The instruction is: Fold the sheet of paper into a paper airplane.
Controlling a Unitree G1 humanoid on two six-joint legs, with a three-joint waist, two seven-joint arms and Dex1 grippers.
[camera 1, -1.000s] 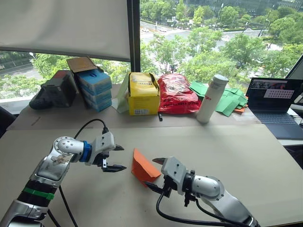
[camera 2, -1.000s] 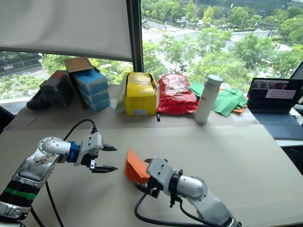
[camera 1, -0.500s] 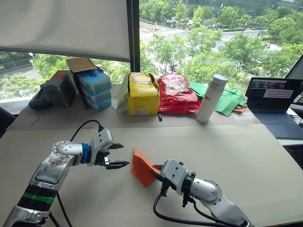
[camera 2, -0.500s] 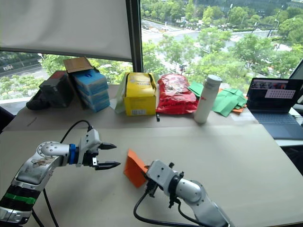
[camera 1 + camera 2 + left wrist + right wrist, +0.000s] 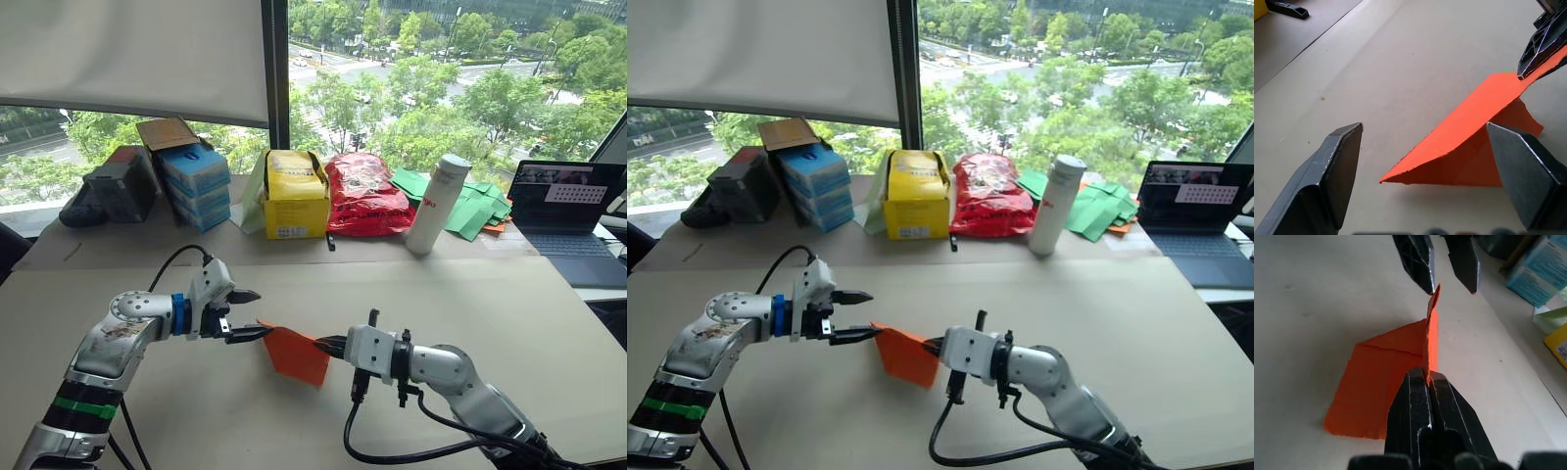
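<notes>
Setting: a broad beige table before a window looking onto trees and a road; a white blind covers the upper left pane.

Left gripper: forearm reaches in from the robot's left and lies low over the table, wrist level, fingers pointing toward the centre. Jaws spread apart, holding nothing. The lower finger's tip is at the near corner of the paper, touching or just short of it; which, cannot be told. In the left wrist view the pointed corner lies between the two black fingers.

Right gripper: arm comes in from the robot's right, bent at the elbow, forearm running level toward the centre. Jaws pinched together on the upper edge of the sheet of paper; the right wrist view shows the edge clamped between the closed fingertips.

Sheet of paper: bright orange, folded, at table centre between the two grippers. Held up by its top edge, it slopes down to the table, its lower edge resting on the surface. Crease lines visible across the face; one pointed corner extends toward the left gripper.

Back of table, left to right: dark box, blue cartons, yellow box, red crinkly bag, white bottle, green papers, open laptop.
</notes>
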